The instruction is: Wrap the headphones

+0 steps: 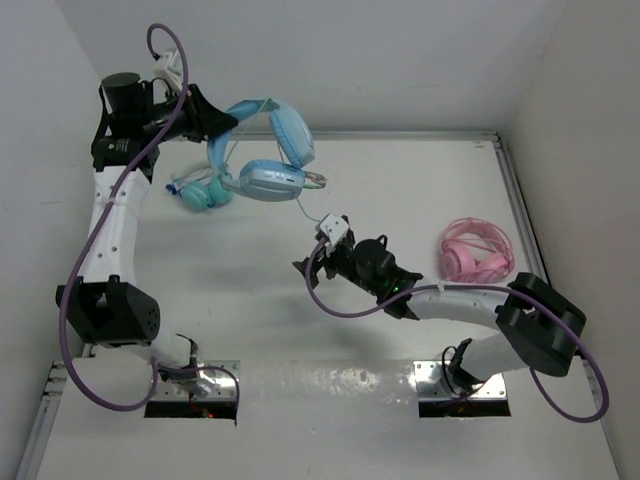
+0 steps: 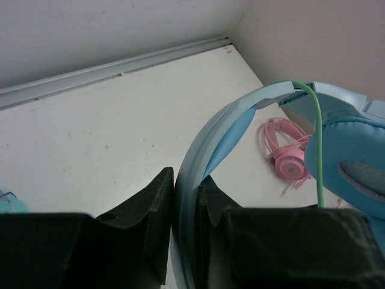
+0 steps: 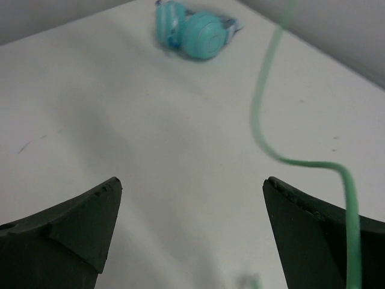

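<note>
The headphones [image 1: 272,152], light sky-blue, hang above the table at the back left. My left gripper [image 1: 214,121] is shut on their headband. In the left wrist view the headband [image 2: 219,132] curves up between the fingers of the left gripper [image 2: 186,179], and one padded cup [image 2: 352,165] hangs at the right. The thin pale-green cable [image 2: 317,153] drops from the headband. My right gripper [image 1: 312,256] is near the table's middle, below the cups. The right gripper [image 3: 191,188] is open and holds nothing. The cable [image 3: 269,141] curves past its right finger.
Smaller teal headphones [image 1: 200,190] lie on the table under the left gripper and show as the teal headphones [image 3: 195,27] in the right wrist view. Pink headphones [image 1: 478,252] lie at the right. White walls close in the back and both sides.
</note>
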Motion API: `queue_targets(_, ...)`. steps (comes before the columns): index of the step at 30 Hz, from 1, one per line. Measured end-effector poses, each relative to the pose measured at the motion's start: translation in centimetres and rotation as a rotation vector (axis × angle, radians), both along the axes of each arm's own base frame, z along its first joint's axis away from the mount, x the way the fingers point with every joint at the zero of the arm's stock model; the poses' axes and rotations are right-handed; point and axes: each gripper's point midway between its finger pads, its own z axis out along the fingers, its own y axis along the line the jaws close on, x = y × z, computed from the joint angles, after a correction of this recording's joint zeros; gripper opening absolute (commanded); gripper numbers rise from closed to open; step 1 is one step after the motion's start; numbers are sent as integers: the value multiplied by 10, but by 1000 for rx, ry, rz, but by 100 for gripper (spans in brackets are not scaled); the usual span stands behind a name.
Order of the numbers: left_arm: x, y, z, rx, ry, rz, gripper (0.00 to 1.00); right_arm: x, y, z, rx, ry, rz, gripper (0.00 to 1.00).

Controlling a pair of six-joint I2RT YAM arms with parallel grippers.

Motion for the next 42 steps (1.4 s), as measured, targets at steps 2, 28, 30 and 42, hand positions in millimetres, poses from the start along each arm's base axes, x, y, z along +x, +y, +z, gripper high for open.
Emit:
queue_targets(2,1,1,9,-2,-18,3,0,-15,5,-13,-28,51,83,98)
queue_targets(28,14,8,24,-29,-23,29,0,-65,19,-4,9,689,525,92)
queue_targets(30,14,9,24,-32,-21,32,0,-9,5,0,185,783,359,83)
queue_targets(42,15,10,24,-27,-25,39,0,-67,67,-118,-139,1115,423,92)
